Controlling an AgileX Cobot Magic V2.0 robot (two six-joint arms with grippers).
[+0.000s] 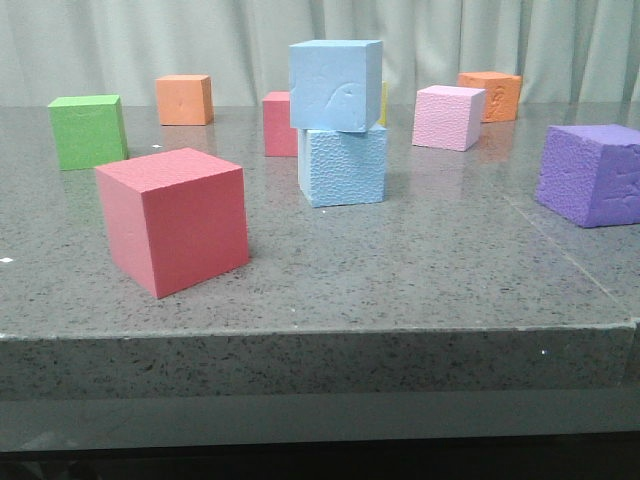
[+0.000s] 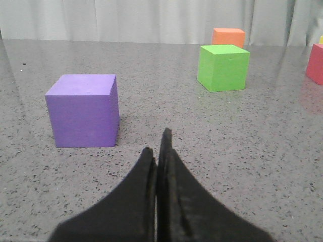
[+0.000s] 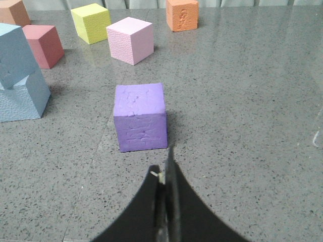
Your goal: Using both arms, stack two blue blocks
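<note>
A red cube sits nearest the front camera, well ahead of the stack at mid-table: the smoother blue block rests on the pebbly blue block, turned slightly and overhanging toward the robot's left. Judging from this, the stacking looks done. Both arms are clear of it. The left gripper is clenched with nothing between its fingers, facing a purple cube and a green cube. The right gripper is likewise pressed closed and empty, behind another purple cube; the stack lies off to its left, and this arm seems the nearer. No brands or writing are legible.
</note>
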